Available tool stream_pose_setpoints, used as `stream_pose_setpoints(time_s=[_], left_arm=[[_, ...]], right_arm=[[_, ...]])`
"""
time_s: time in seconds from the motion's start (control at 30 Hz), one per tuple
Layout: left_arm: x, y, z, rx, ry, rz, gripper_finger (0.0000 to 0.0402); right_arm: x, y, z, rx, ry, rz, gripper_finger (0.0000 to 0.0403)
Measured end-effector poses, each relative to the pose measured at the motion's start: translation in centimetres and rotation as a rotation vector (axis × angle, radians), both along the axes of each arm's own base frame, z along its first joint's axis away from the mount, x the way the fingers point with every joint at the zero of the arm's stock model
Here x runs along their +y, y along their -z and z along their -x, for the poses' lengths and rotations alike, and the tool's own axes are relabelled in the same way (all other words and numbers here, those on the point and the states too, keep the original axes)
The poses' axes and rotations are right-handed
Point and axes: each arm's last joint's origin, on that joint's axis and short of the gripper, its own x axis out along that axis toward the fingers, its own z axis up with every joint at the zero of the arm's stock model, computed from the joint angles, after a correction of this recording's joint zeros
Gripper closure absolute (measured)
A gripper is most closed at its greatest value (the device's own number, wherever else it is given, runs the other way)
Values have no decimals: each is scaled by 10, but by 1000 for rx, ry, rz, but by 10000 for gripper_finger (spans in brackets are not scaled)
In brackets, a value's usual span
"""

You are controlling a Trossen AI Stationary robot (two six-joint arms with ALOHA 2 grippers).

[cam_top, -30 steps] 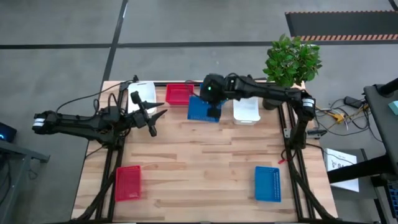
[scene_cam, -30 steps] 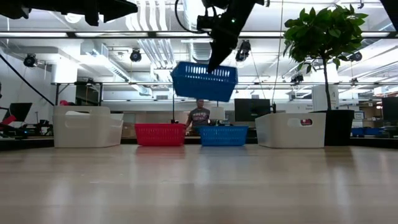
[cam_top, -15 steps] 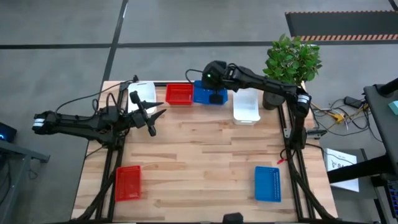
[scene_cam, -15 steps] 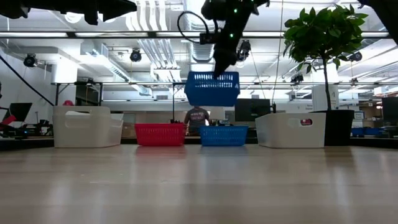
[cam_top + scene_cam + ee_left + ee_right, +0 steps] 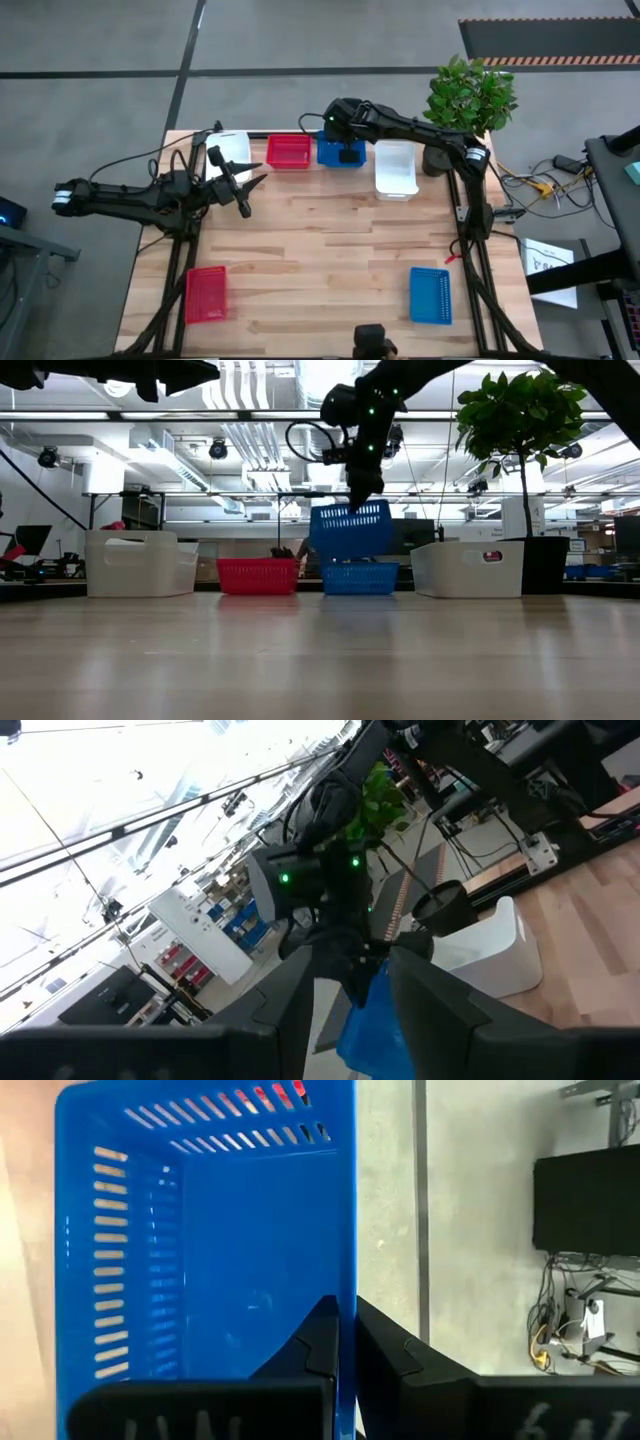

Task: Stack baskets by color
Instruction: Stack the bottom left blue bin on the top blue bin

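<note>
Blue basket [image 5: 350, 530] hangs at the counter's [image 5: 330, 270] 12 o'clock edge, right gripper [image 5: 345, 153] clenched on its rim. Level it (it's tilted) squarely over the second blue basket [image 5: 360, 578], then lower. Left gripper [image 5: 245, 187] waits at 9 o'clock, half parted.

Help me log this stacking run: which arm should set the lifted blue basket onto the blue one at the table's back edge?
Right. The right gripper already pinches the lifted blue basket just above the resting blue basket; the left gripper waits aside, holding nothing.

The held blue basket [image 5: 200, 1250] ran off the right wrist view's bottom edge. It hid most of the person [image 5: 288, 551] behind.
</note>
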Motion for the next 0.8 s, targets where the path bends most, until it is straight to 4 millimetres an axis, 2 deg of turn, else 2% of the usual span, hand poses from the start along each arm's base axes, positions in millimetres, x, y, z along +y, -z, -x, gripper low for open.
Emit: stream_pose_setpoints(time_s=[0.4, 0.8], left_arm=[[0, 0, 1, -3, -1, 0, 285], [0, -1, 1, -5, 0, 0, 285]], right_arm=[[-10, 28, -7, 73, -16, -22, 388], [-16, 26, -5, 62, 55, 4, 295]])
